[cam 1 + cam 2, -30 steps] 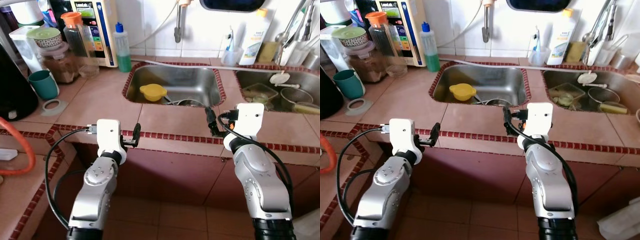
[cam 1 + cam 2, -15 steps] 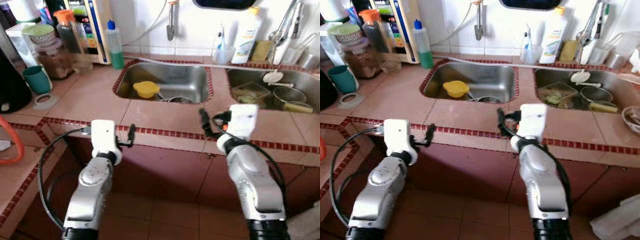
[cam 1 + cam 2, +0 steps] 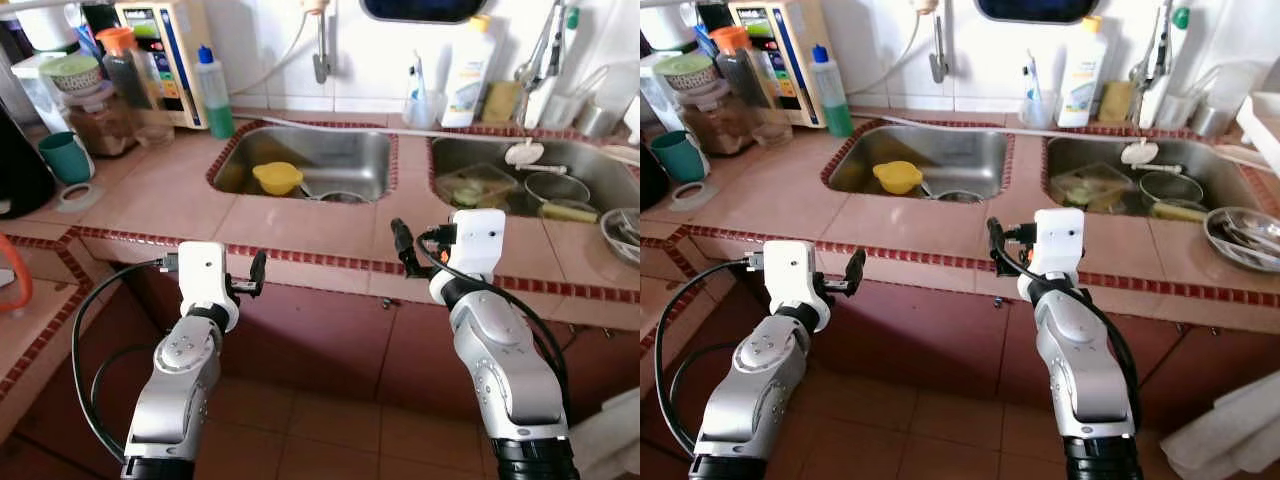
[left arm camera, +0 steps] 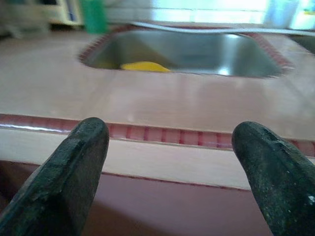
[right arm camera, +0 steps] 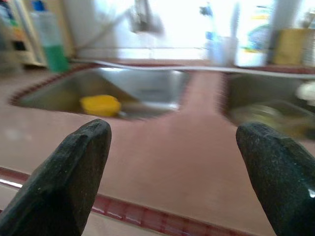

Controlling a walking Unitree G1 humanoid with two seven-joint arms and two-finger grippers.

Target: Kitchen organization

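pink-tiled counter (image 3: pixel 170 200), yellow bowl (image 3: pixel 277 178) in left sink (image 3: pixel 340 150); left gripper (image 4: pixel 170 172) and right gripper (image 5: pixel 172 172) both spread wide

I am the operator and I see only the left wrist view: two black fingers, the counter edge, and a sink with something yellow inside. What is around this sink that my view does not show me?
Observer: To the robot's right of that sink is a second sink holding a clear container and a metal strainer.
Operator: Where is the right claw?
Observer: The right claw is open and holds nothing; it hangs over the counter's front edge, between the two sinks.
Operator: Is something on the counter at my left side?
Observer: Yes, a teal mug stands far left, beside some jars.
Operator: And the yellow thing?
Observer: It is a small yellow bowl, upside down in the sink.
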